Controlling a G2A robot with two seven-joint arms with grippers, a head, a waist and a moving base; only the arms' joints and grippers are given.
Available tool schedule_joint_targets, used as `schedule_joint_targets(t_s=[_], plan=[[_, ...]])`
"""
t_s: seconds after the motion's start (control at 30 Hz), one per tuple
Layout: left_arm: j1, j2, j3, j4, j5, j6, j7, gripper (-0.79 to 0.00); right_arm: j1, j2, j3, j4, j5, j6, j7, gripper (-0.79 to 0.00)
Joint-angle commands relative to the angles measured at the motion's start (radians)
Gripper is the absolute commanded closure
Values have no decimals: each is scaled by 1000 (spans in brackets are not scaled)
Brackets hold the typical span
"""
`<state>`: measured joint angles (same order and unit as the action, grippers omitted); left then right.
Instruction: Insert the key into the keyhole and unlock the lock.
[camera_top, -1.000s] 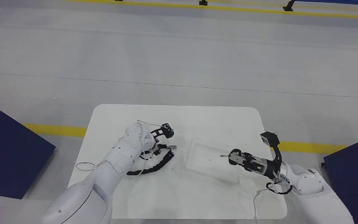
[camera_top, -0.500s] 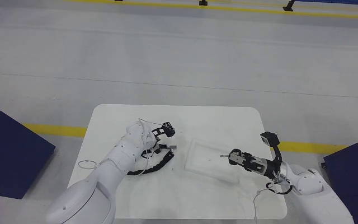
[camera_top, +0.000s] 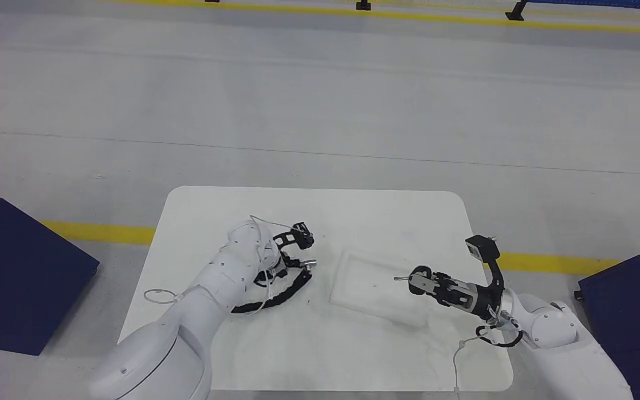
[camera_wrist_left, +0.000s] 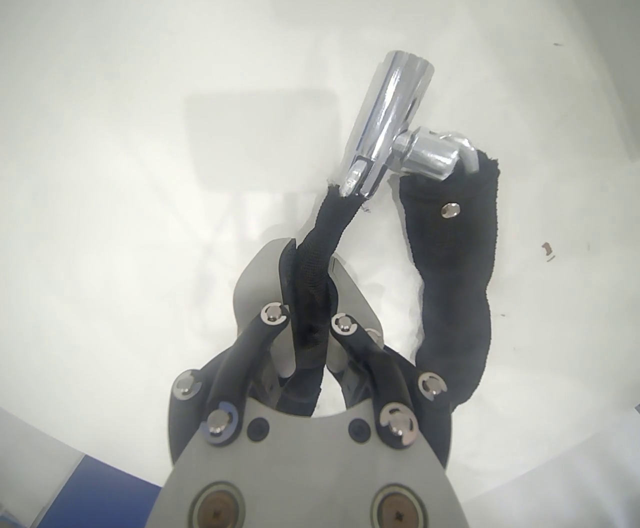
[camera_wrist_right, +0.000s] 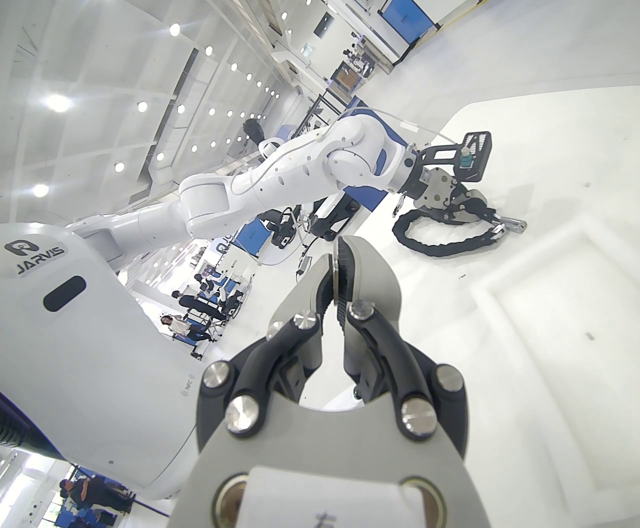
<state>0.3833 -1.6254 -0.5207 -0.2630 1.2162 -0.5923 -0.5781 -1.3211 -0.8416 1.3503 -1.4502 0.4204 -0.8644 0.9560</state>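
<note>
L gripper (camera_wrist_left: 307, 265) clamped tight on cable lock (camera_top: 272, 292), gripping the black sleeve just behind the chrome cylinder (camera_wrist_left: 385, 125). Other sleeved end is plugged into the cylinder's side. Rest of the cable loops on table (camera_top: 400, 215), left of white tray (camera_top: 362, 292). R gripper (camera_wrist_right: 342, 260) nearly closed, pinching key (camera_top: 401, 278) flat between its pads, over the tray's right part, tip pointing toward the lock. Key and cylinder well apart

**Chrome, cloth and matt white**

The lock (camera_wrist_left: 387, 125) has a glossy chrome metal barrel and a cable sleeved in black woven cloth. The left gripper (camera_wrist_left: 310, 260) is dull grey metal with matt black links. The key (camera_wrist_right: 342, 270) shows a grey metal edge. The table (camera_top: 400, 215) is smooth, matt white.
</note>
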Motion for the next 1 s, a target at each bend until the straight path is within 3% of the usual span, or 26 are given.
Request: schedule_joint_targets(t_s=[0.0, 0.3, 0.57, 0.77, 0.97], plan=[[-1, -1, 2, 0, 10, 10, 14, 0, 0, 0, 0, 0, 0, 0, 0, 0], [31, 10, 47, -38, 160, 141, 136, 0, 0, 0, 0, 0, 0, 0, 0, 0], [103, 49, 66, -134, 295, 334, 260, 0, 0, 0, 0, 0, 0, 0, 0, 0], [187, 112, 42, -303, 390, 473, 296, 0, 0, 0, 0, 0, 0, 0, 0, 0], [330, 215, -30, -585, 544, 608, 249, 0, 0, 0, 0, 0, 0, 0, 0, 0]])
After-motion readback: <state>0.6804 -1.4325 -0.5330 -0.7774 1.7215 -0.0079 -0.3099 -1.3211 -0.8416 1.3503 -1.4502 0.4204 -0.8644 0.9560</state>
